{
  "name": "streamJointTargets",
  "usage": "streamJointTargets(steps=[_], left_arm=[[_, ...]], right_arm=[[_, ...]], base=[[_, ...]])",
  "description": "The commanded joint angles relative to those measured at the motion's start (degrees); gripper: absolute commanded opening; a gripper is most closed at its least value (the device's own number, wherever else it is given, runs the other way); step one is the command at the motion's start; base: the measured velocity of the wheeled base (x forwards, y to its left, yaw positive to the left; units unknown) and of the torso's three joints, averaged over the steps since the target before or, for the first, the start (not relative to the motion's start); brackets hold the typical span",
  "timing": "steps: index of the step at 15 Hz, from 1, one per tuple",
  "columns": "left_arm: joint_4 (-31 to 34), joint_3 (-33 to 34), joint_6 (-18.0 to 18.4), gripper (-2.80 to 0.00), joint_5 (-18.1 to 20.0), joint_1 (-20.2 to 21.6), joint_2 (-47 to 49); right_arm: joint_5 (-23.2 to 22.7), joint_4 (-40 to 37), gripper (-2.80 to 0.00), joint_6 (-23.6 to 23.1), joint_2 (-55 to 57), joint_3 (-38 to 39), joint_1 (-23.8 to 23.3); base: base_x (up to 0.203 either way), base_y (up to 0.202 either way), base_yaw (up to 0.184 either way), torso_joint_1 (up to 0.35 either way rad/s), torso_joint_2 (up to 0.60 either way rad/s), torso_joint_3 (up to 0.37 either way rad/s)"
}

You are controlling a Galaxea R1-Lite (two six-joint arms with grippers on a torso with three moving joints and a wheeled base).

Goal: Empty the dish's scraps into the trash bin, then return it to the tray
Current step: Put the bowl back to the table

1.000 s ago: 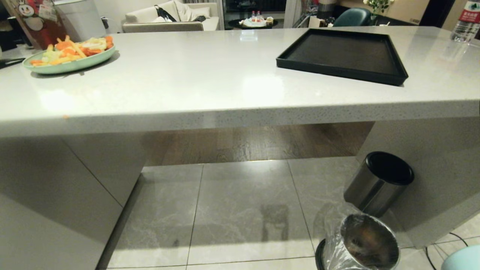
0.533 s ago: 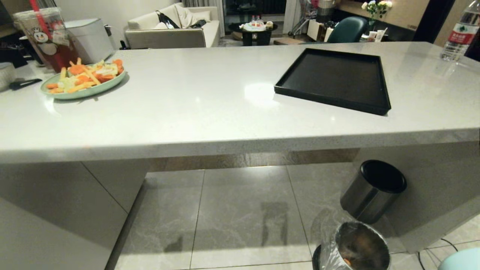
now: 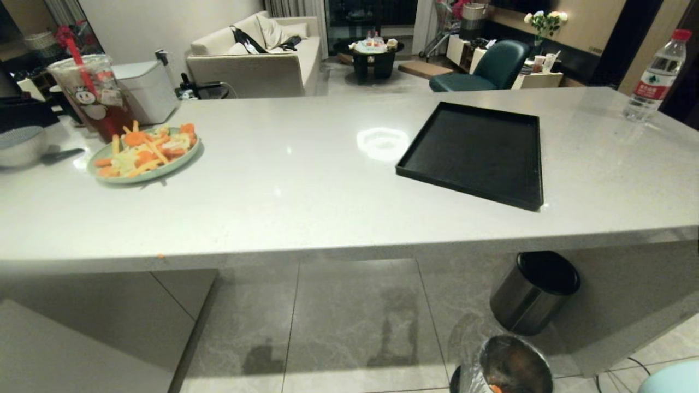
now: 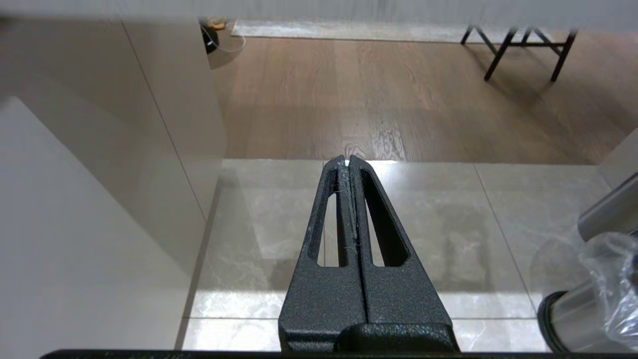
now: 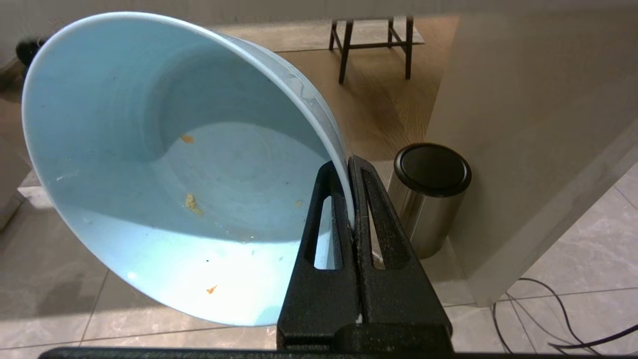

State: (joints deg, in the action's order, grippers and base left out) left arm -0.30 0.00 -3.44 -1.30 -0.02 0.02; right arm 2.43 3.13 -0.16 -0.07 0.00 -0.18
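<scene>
view: head camera is rising; counter top (image 3: 306, 191) fills more of the frame than a second ago and the floor bins sit lower in it. That is camera motion, the things themselves have not shifted.
dish (image 5: 164, 164): light-blue, off the tray, held low at the robot's right, well below the counter top; only its rim corner shows in the head view. Tilted on edge, nearly empty, just a few orange-yellow specks stuck inside.
right gripper (image 5: 350, 172): clamped on the dish rim, one finger inside the wall, one outside.
left gripper (image 4: 347, 164): closed on nothing, parked low over the floor tiles, idle.
scraps (image 3: 494, 388): orange bits lie in the lined bin; dump looks done.
trash bin (image 3: 513, 364): on the floor at the robot's right front, bag liner in, near the black-topped bin (image 3: 538, 289) but apart from it.
tray (image 3: 475, 153): on the counter, right of centre, nothing on it.
plate (image 3: 144, 155): far left on the counter, not part of this.
meaning: first half looks finished; robot is standing up for the return. Next needs the dish levelled, lifted clear of the counter edge, then set down inside the tray rim.
risk: thin rim pinch; dish could swing or slip during the lift.
</scene>
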Motion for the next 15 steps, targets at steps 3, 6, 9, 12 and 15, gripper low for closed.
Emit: streamJointTargets(steps=[3, 6, 9, 12, 15], left_arm=[[0.0, 0.0, -0.1, -2.80, 0.0, 0.0, 0.1], [0.0, 0.0, -0.1, -2.80, 0.0, -0.1, 0.1], [0.0, 0.0, -0.1, -2.80, 0.0, 0.0, 0.1], [0.0, 0.0, -0.1, -2.80, 0.0, 0.0, 0.1], [0.0, 0.0, -0.1, -2.80, 0.0, 0.0, 0.1]], right_arm=[[0.0, 0.0, -2.80, 0.0, 0.1, 0.0, 0.0], [0.0, -0.1, -2.80, -0.1, 0.1, 0.0, 0.0], [0.0, -0.1, -2.80, -0.1, 0.1, 0.0, 0.0], [0.0, -0.1, -2.80, -0.4, 0.1, 0.0, 0.0], [0.0, -0.1, -2.80, -0.2, 0.1, 0.0, 0.0]], base=[[0.000, 0.000, 0.000, 0.133, -0.50, -0.367], [0.000, 0.000, 0.000, 0.166, -0.52, -0.362], [0.000, 0.000, 0.000, 0.185, -0.54, -0.365], [0.000, 0.000, 0.000, 0.212, -0.58, -0.374], [0.000, 0.000, 0.000, 0.218, -0.54, -0.329]])
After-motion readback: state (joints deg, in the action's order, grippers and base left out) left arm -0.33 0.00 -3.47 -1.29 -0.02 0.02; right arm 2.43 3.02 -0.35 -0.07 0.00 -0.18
